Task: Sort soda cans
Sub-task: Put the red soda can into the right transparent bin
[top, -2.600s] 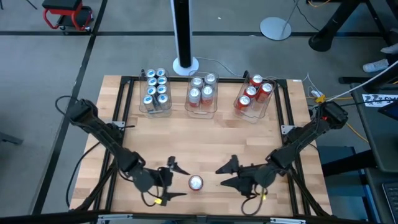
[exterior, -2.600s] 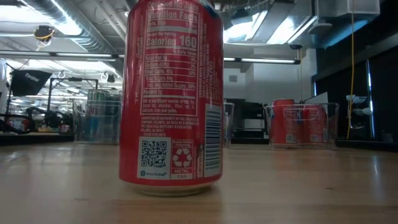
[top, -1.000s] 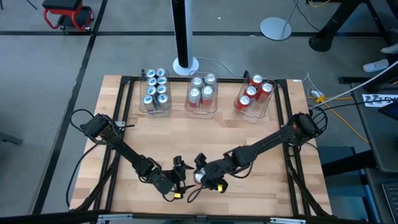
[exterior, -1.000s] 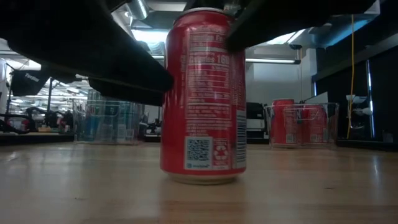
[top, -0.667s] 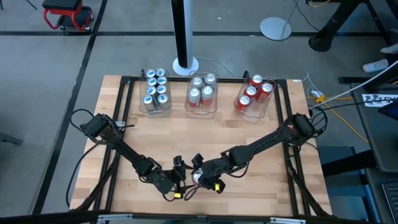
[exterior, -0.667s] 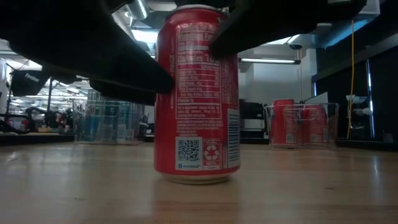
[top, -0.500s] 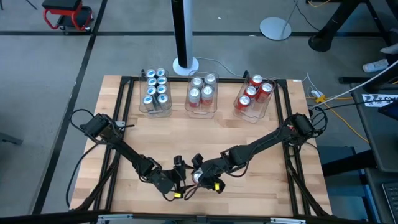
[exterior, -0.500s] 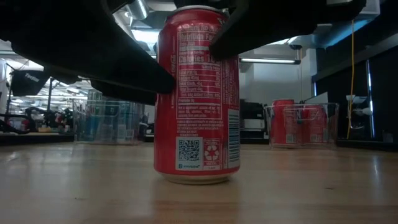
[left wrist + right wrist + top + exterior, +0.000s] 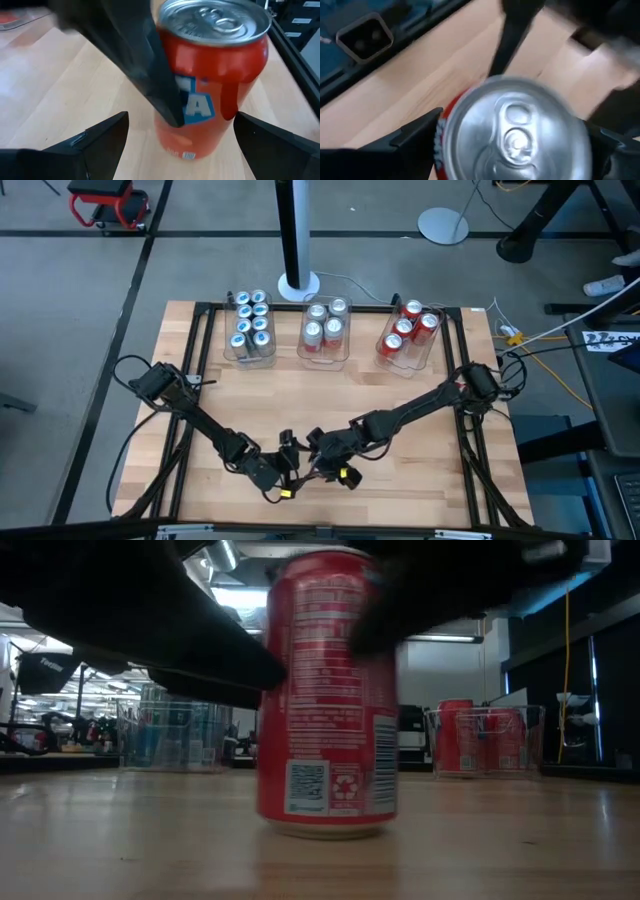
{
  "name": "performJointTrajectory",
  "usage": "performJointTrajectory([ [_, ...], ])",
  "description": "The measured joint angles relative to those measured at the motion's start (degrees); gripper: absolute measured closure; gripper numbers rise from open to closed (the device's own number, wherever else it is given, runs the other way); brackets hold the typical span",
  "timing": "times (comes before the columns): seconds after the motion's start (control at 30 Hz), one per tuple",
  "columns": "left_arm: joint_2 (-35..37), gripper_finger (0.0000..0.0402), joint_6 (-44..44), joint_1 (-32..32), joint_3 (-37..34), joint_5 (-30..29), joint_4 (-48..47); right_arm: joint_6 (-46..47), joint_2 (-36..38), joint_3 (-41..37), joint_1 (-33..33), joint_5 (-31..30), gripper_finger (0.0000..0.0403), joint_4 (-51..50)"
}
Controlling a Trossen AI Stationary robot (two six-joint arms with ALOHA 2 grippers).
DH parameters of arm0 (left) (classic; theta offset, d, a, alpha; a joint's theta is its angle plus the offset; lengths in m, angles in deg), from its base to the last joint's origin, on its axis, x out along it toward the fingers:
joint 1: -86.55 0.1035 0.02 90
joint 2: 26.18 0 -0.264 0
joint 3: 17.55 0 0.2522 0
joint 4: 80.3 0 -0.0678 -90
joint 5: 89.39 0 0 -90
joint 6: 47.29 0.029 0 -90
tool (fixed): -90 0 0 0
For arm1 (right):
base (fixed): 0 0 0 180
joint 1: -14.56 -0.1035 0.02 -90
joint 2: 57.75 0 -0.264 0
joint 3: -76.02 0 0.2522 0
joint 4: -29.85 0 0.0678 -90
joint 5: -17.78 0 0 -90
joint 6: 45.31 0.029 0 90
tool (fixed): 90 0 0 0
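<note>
While both hands were higher above the bench earlier, they now meet around the red can [image 9: 328, 700] at the bench's near edge. Right hand [image 9: 322, 463] straddles the can from above, fingers apart; left hand [image 9: 283, 473] sits beside it, fingers apart, no grip. Can upright on wooden bench [image 9: 400, 395]. Three clear tubs [image 9: 324, 332] of cans along the far edge; workshop behind.

Both arms reach low toward the middle. The left tool [image 9: 287, 470] and right tool [image 9: 318, 465] meet there, each with fingers spread wide.
</note>
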Motion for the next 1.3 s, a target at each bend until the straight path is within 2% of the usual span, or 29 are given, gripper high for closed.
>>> performJointTrajectory([
  [0.2,0.0,0.0057,0.0,0.1,0.0,-0.5,-0.2,1.5,-0.3,-0.3,0.6,2.1,0.0067,-1.3],
  [0.43,0.0,0.0057,0.0,0.0,0.0,-0.1,-0.1,-0.5,-0.3,-0.3,0.2,2.3,0.0109,0.0],
  [0.8,0.1,0.0057,0.5,-1.0,0.0,-0.4,-1.4,-4.8,4.5,-0.2,0.2,0.5,0.0107,-5.2],
  [1.0,0.2,0.0057,-0.8,-2.3,0.0,-2.3,-3.8,-7.1,12.5,-0.2,0.2,-7.0,0.0109,-14.7],
  [1.3,0.2,0.0057,-1.4,-2.2,0.0,-3.0,-4.9,-4.9,26.2,-0.1,0.7,-28.9,0.0109,-41.6],
])
